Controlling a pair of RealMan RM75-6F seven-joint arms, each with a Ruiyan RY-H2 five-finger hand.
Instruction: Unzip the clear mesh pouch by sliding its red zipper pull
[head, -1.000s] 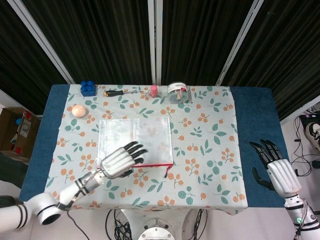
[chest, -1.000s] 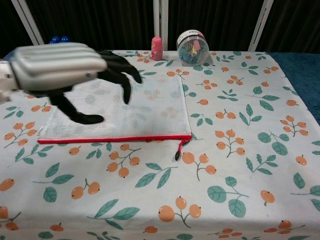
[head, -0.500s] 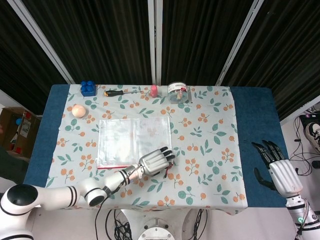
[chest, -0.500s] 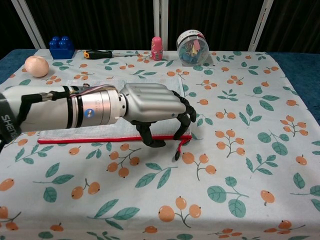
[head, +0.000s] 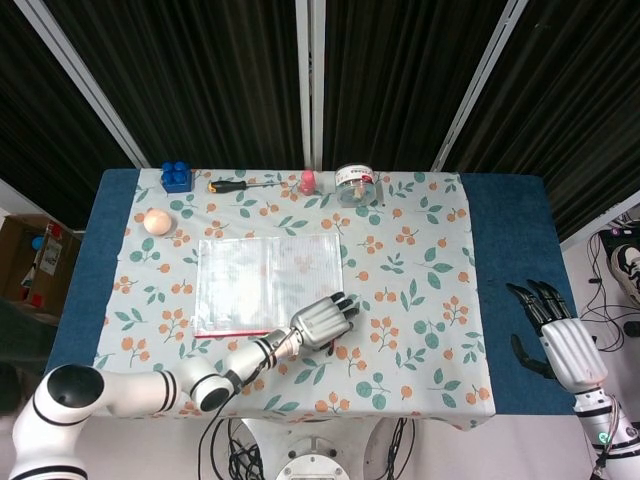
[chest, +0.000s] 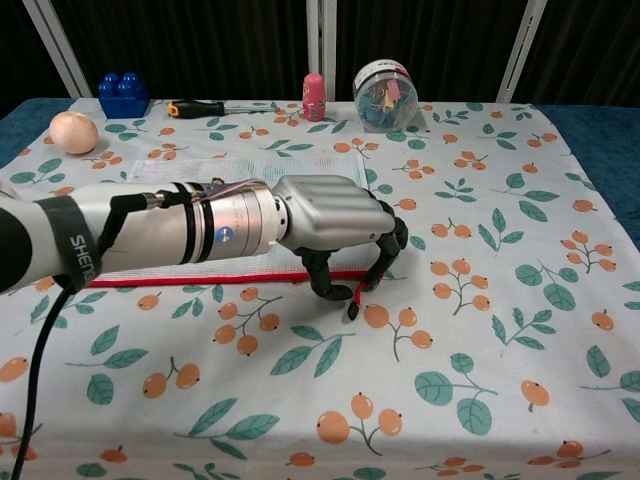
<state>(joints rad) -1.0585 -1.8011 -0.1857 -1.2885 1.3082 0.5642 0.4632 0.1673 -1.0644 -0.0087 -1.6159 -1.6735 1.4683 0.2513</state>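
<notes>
The clear mesh pouch (head: 268, 280) lies flat at the middle of the floral tablecloth, its red zipper (chest: 180, 282) along the near edge. The red zipper pull (chest: 357, 300) hangs off the pouch's near right corner. My left hand (chest: 335, 222) hovers over that corner, fingers curled down. Its thumb (chest: 325, 285) stands left of the pull and a fingertip (chest: 385, 258) right of it; whether they pinch it I cannot tell. In the head view the left hand (head: 322, 320) hides the corner. My right hand (head: 562, 345) hangs off the table's right edge, fingers apart, holding nothing.
Along the far edge stand a blue block (head: 176, 176), a screwdriver (head: 240, 185), a small pink doll (chest: 314, 96) and a clear jar of clips (chest: 386, 95). A peach ball (chest: 73, 131) sits at the far left. Bare cloth lies right of the pouch.
My left hand swept from the pouch's left part to its near right corner and curled its fingers down around the pull. The pouch, the pull and the right hand have hardly moved.
</notes>
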